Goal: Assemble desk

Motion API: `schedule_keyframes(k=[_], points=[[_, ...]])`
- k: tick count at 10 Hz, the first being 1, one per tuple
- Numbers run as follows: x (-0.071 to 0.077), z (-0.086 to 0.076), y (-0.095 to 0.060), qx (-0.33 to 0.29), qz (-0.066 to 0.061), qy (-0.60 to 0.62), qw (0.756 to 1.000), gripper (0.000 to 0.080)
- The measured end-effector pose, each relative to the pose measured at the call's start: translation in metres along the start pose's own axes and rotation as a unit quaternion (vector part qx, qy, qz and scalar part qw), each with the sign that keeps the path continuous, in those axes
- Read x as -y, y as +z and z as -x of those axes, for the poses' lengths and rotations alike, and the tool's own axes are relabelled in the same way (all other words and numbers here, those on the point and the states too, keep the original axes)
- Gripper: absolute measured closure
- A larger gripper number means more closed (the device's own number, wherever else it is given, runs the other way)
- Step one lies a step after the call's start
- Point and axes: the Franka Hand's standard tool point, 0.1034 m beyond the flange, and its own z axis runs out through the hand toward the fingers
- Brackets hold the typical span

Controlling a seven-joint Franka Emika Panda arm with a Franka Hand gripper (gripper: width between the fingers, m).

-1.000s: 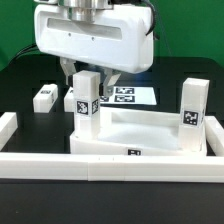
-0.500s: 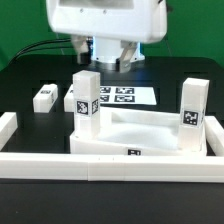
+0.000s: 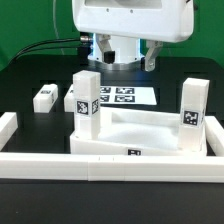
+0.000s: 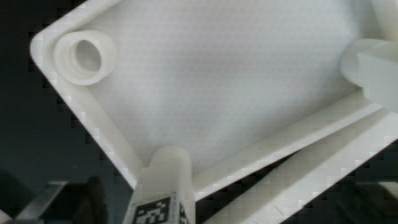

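The white desk top (image 3: 140, 128) lies upside down against the front wall, its rim tag facing the camera. Two white tagged legs stand upright in its corner sockets, one on the exterior view's left (image 3: 86, 100) and one on its right (image 3: 193, 105). A third leg (image 3: 44, 97) lies loose on the black table at the left. My gripper (image 3: 123, 58) hangs high above the back of the desk top, open and empty. The wrist view looks down on the desk top (image 4: 214, 90), an empty round socket (image 4: 80, 55) and a standing leg (image 4: 164, 190).
The marker board (image 3: 127, 97) lies flat behind the desk top. Low white border wall pieces run along the front (image 3: 110, 167) and stand at the left (image 3: 8, 125). A wall piece also shows in the wrist view (image 4: 338, 165).
My gripper has risen and moved toward the exterior view's right, away from the left standing leg. The legs and desk top have not moved.
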Motion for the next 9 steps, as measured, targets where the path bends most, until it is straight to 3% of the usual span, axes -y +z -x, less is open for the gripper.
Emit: schedule_keyframes(k=[5,7,9], points=[[0.000,0.001,0.001,0.001,0.001,0.004,1.000,0.0150],[-0.002,0.006,0.007,-0.003,-0.006,0.126,0.992,0.0150],[-0.008,0.018,0.018,0.002,-0.013,0.257,0.966,0.0150]])
